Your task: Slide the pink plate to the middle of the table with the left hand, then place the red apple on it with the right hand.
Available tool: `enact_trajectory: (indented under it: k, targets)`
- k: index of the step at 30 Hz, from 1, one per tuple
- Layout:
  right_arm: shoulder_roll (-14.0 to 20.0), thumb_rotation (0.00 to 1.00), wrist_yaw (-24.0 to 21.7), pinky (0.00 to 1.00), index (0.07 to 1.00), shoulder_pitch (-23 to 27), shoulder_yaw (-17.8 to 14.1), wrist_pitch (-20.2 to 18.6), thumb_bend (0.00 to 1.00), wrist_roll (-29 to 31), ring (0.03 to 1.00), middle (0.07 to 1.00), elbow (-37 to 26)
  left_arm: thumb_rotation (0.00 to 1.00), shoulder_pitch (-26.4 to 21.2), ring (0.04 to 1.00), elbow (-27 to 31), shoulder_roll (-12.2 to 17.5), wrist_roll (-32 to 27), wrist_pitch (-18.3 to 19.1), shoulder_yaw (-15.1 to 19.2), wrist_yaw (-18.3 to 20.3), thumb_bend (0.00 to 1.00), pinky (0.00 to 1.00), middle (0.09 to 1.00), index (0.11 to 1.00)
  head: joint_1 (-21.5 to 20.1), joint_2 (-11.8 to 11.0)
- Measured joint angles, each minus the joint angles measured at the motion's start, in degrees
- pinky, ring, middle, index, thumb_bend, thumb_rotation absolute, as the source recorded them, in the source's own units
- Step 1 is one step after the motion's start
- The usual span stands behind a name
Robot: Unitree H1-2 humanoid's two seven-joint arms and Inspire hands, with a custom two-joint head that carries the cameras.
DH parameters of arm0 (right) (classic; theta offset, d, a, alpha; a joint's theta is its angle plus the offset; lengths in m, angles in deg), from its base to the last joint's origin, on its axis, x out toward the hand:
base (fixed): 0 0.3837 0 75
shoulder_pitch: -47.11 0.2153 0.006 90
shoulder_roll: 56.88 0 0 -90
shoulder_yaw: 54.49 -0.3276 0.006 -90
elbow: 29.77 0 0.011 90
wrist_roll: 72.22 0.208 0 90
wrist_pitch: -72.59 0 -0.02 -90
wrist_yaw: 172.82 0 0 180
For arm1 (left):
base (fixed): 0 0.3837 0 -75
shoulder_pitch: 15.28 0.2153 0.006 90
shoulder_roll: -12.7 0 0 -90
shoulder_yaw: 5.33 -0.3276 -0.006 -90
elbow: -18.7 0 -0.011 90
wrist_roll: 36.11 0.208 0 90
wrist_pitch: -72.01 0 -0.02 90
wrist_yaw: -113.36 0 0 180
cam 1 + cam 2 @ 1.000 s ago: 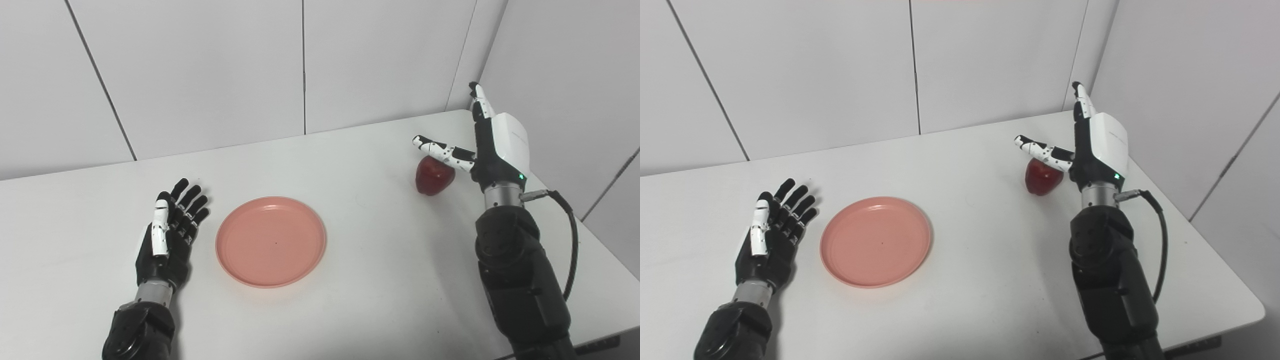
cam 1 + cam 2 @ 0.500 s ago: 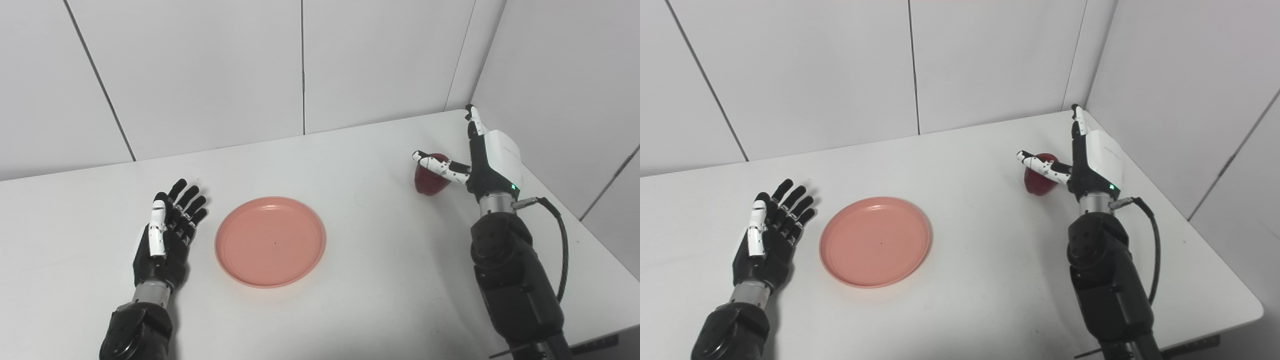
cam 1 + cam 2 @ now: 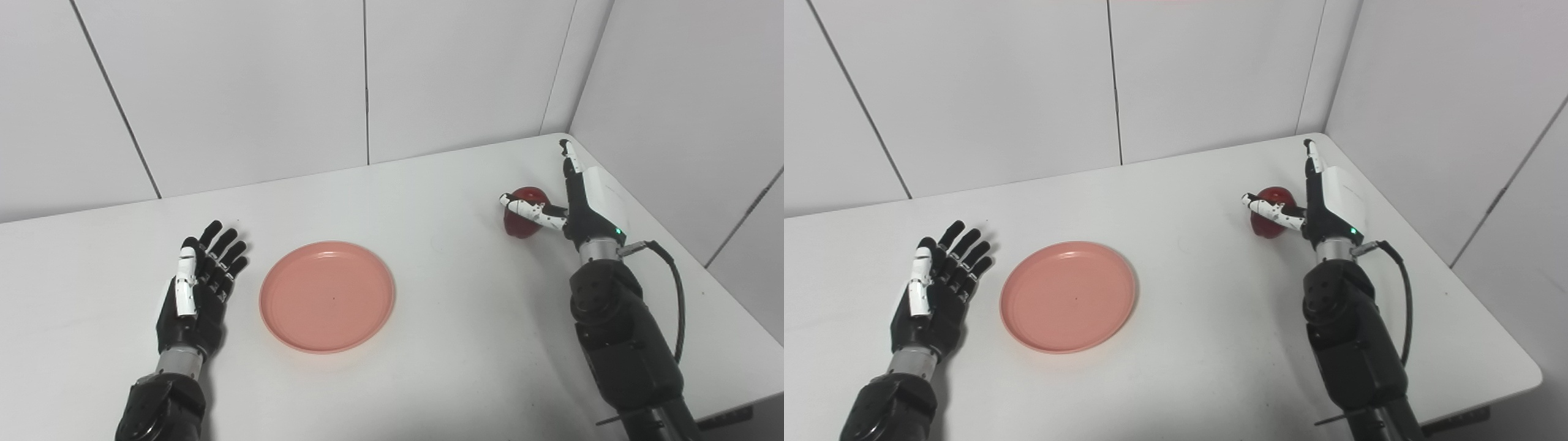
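Both head cameras look down at the worktop [image 3: 465,343] from close above. They sit side by side (slightly offset), sharing nearly the whole scene.

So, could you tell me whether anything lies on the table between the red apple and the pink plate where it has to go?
Nothing visible does. The stretch of white table between the red apple and the pink plate is bare. The right robot hand is open beside the apple, thumb across its front; the left robot hand lies open to the left of the plate.
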Motion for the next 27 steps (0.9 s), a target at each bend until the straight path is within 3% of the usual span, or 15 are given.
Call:
enact_trajectory:
  k: [27]
  targets:
    - [0.2, 0.46, 0.3, 0.76, 0.943, 1.2, 1.5, 0.0, 1.0, 5.1, 0.881, 0.925, 5.1, 1.0, 0.2, 0.865, 1.0, 0.3, -0.4, 1.7, 0.0, -0.2, 0.4, 0.9, 0.873, 0.863, 0.1, 0.8]
